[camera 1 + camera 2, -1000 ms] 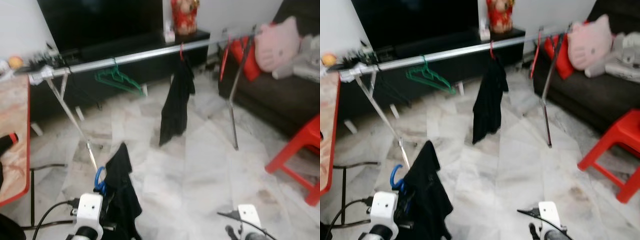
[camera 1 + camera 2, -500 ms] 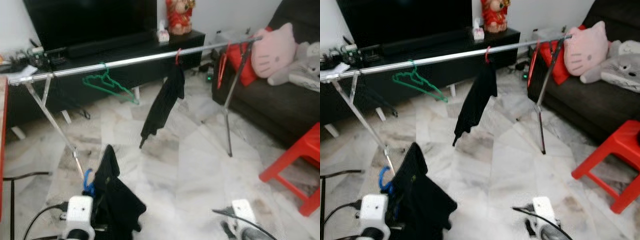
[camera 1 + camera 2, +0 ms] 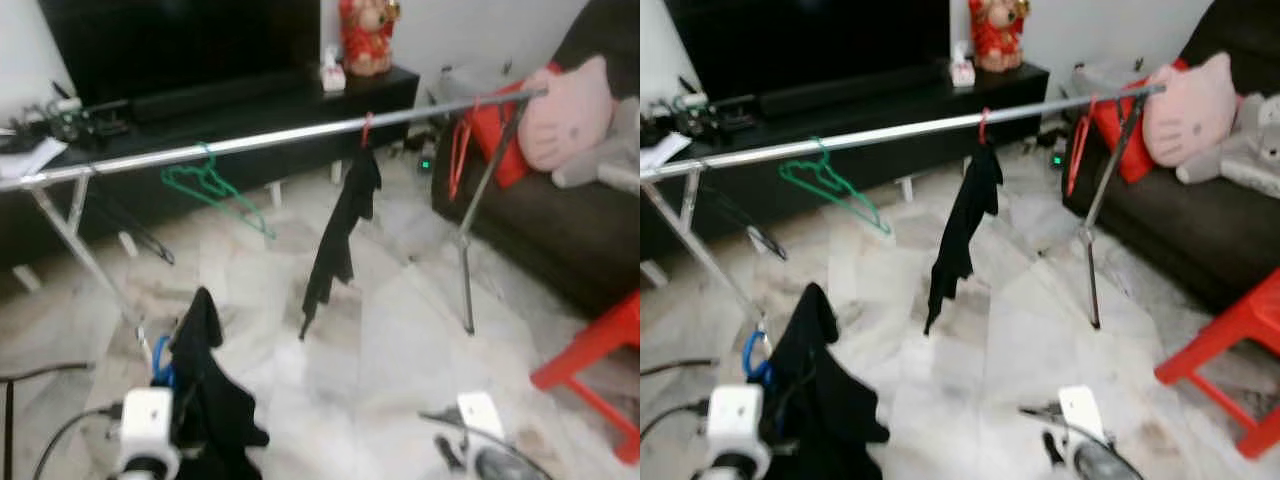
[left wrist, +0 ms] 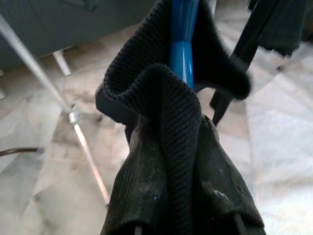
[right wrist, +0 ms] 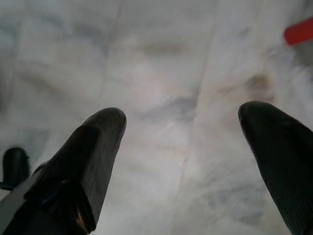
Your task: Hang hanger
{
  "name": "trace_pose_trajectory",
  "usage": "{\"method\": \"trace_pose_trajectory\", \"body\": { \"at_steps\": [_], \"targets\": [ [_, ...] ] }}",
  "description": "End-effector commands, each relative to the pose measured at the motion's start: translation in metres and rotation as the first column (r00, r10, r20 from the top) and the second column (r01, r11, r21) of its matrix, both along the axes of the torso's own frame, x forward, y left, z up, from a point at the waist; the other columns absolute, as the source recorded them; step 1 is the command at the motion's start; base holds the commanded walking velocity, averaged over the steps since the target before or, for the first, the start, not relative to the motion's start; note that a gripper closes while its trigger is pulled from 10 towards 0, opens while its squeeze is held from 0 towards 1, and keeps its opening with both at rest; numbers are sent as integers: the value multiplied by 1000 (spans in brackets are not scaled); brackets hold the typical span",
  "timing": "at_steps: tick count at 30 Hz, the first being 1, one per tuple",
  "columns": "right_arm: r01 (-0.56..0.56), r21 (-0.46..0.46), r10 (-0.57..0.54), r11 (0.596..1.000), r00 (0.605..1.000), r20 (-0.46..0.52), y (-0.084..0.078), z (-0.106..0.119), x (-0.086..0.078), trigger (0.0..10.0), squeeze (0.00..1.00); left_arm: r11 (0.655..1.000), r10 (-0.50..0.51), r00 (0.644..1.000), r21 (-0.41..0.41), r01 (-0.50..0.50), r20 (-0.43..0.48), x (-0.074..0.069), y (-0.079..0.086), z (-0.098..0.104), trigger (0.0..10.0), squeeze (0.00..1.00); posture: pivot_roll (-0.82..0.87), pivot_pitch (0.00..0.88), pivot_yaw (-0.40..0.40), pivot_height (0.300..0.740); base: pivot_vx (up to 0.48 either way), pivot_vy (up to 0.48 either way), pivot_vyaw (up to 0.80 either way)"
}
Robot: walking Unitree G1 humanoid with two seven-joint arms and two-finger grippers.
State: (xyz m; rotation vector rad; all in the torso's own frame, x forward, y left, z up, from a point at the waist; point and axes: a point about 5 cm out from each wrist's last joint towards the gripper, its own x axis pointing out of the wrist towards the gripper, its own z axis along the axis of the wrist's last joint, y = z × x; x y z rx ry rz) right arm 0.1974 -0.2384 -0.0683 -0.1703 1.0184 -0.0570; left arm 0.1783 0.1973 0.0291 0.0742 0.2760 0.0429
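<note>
Left gripper (image 4: 186, 227): low in front of robot, carries the blue hanger (image 4: 183, 29) w/ a black knit garment (image 4: 171, 161) draped over it. Fingers are closed on the cloth between them; the hanger stands up from it.
Why held so: hook (image 3: 160, 362) points up, garment hangs down free, ready to lift to the rail.
Rail (image 3: 270, 138): long silver bar on folding legs, across the room, well apart from the hanger and higher.
On rail already: green hanger (image 3: 212, 183) nr the left end, bare; red hanger w/ black cloth (image 3: 340, 235) nr the middle; more red hangers (image 3: 462, 150) at the right end.
Free place: gap btw green hanger and black cloth, a good target I think.
Right gripper (image 5: 183, 147): fingers wide apart, nothing btw them, aims at the marble floor (image 5: 161, 63); idle.
Around: red stool (image 3: 600, 365), sofa w/ pink cat cushion (image 3: 565, 112).
Writing/brands: none readable.
</note>
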Motion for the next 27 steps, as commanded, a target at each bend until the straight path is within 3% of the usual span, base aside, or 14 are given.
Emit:
{"method": "trace_pose_trajectory", "body": {
  "at_steps": [1, 11, 19, 27],
  "targets": [
    [-11, 13, 11, 1000, 1000, 16, 7, 1, 6, 10000, 0, 1000, 24, 999, 10, -24, 44, 3, 9, 9, 10000, 0, -33, 0, -18, 732, 0, 0, 0],
    [-36, 3, 36, 999, 999, 12, 6, 2, 7, 10000, 0, 999, 36, 999, -6, -36, 29, 3, 8, 7, 10000, 0, -29, 0, -23, 732, 0, 0, 0],
    [-41, 9, 41, 999, 999, 14, 6, 3, 7, 10000, 0, 999, 48, 999, 12, -48, 23, 2, 10, 6, 10000, 0, -30, 0, -26, 732, 0, 0, 445],
    [-69, -7, 70, 998, 998, 5, 6, 3, 8, 10000, 0, 998, 52, 998, 22, -53, 19, 3, 11, 6, 10000, 0, -29, 0, -24, 732, 0, -245, 0]
  ]
}}
